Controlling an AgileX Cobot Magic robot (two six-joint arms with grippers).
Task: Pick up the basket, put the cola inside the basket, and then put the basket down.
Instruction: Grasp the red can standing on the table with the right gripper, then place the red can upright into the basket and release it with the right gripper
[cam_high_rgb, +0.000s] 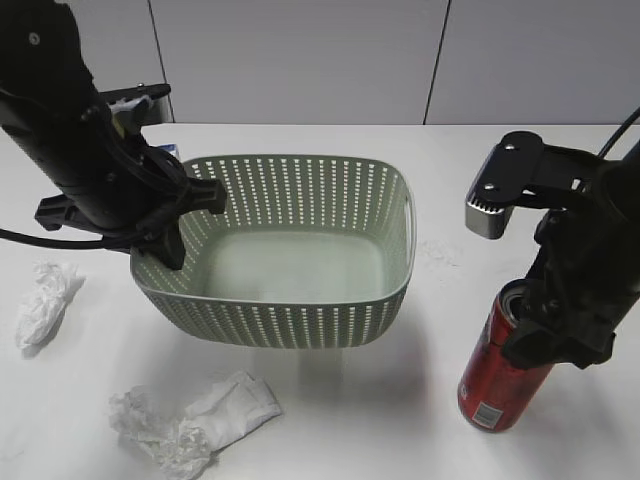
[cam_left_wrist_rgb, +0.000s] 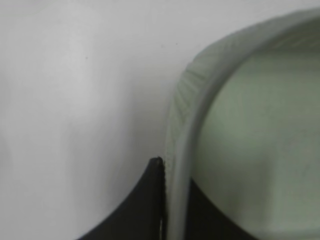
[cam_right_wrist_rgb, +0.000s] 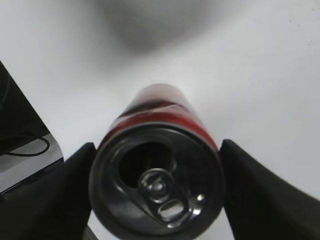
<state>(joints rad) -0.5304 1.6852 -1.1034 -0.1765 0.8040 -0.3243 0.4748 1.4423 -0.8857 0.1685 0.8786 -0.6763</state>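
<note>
The pale green slotted basket (cam_high_rgb: 290, 325) hangs a little above the white table, with its shadow below it. My left gripper (cam_high_rgb: 175, 225) is shut on the basket's left rim; in the left wrist view the rim (cam_left_wrist_rgb: 182, 130) runs between the two black fingers (cam_left_wrist_rgb: 172, 172). The red cola can (cam_high_rgb: 490, 375) stands upright to the right of the basket, outside it. My right gripper (cam_high_rgb: 545, 320) is closing on the can's upper part. In the right wrist view the opened silver top (cam_right_wrist_rgb: 157, 185) sits between both fingers (cam_right_wrist_rgb: 157, 147), which touch its sides.
Crumpled white tissues lie at the left (cam_high_rgb: 45, 300) and front left (cam_high_rgb: 195, 420). A small blue-and-white item (cam_high_rgb: 165, 150) shows behind the left arm. A dark unit with a cable (cam_right_wrist_rgb: 20, 150) shows at the left in the right wrist view.
</note>
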